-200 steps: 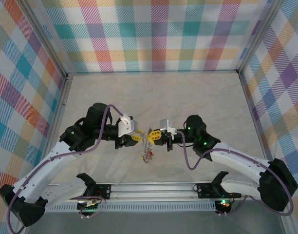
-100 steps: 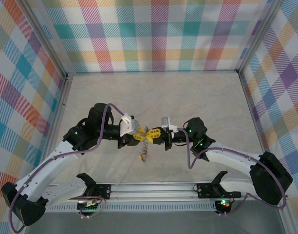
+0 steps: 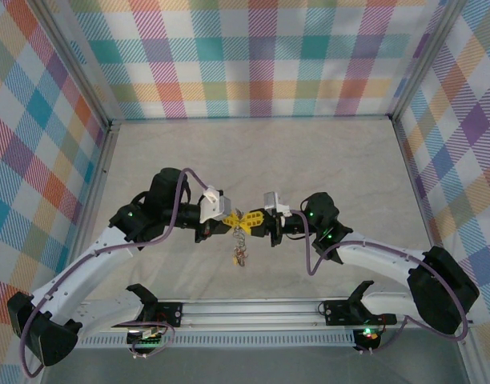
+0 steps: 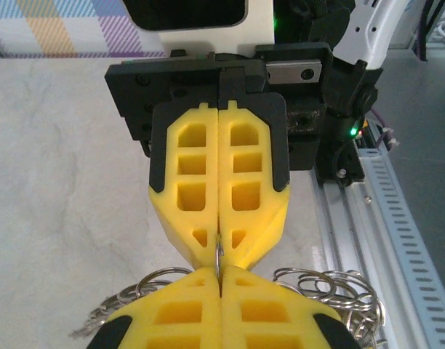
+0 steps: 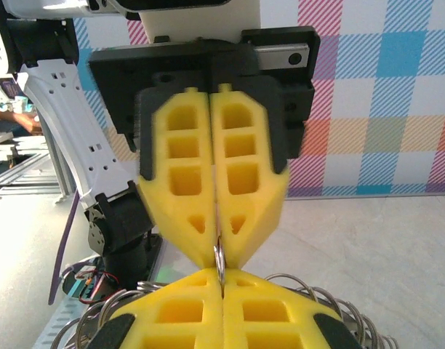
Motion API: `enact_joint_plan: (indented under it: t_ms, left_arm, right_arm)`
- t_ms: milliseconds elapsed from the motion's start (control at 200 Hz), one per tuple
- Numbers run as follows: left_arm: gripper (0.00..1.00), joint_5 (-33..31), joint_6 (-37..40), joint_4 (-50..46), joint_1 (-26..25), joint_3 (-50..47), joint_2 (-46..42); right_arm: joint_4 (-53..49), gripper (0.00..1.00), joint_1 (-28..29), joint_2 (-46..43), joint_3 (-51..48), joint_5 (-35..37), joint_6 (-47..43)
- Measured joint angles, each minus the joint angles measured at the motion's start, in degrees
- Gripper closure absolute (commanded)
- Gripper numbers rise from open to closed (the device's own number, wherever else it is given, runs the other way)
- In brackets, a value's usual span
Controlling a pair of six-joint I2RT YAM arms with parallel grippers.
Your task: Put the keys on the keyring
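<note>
Left gripper (image 3: 227, 221) and right gripper (image 3: 252, 221) meet tip to tip at centre frame, both clenched on the keyring (image 4: 219, 256) — keys (image 3: 240, 253) dangling just below them

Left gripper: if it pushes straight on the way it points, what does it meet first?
The right gripper, facing it tip to tip. Only a sliver of the keyring, pinched by both, lies between them; the gap looks nearly nil, though depth is hard to judge.

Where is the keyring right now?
Top view, near centre: the keyring is pinched between the meeting tips of the left tool and right tool, with its keys dangling just below them.
</note>
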Motion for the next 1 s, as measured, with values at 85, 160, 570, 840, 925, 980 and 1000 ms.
enact_joint_plan:
  t_ms: [85, 160, 570, 840, 925, 980, 1000]
  left_arm:
    - [1.00, 0.00, 0.09, -0.28, 0.04, 0.00, 0.07]
    - [1.00, -0.39, 0.26, -0.46, 0.04, 0.00, 0.15]
    - [1.00, -6.34, 3.54, -2.62, -0.31, -0.09, 0.33]
    - [1.00, -6.54, 3.15, -1.66, -0.31, -0.22, 0.37]
    - [1.00, -6.47, 2.43, -0.46, -0.31, -0.61, 0.39]
    - [1.00, -6.32, 1.84, -0.02, -0.31, -0.81, 0.39]
    - [1.00, -6.25, 1.66, 0.28, -0.33, -0.87, 0.44]
  right_arm:
    - [-0.57, 0.95, 0.00, 0.00, 0.04, -0.07, -0.28]
    - [-1.68, 0.79, 0.02, -0.04, 0.15, 0.24, -1.05]
    - [-30.12, 0.73, 0.17, -5.33, 10.29, 3.96, -19.12]
    - [-35.85, 0.68, 0.17, -4.22, 10.56, 5.88, -22.16]
    - [-36.61, 0.73, 0.17, -4.13, 10.56, 5.90, -22.62]
    - [-36.70, 0.75, 0.17, -4.04, 10.56, 5.86, -22.62]
    - [-36.68, 0.76, 0.17, -4.02, 10.56, 5.88, -22.69]
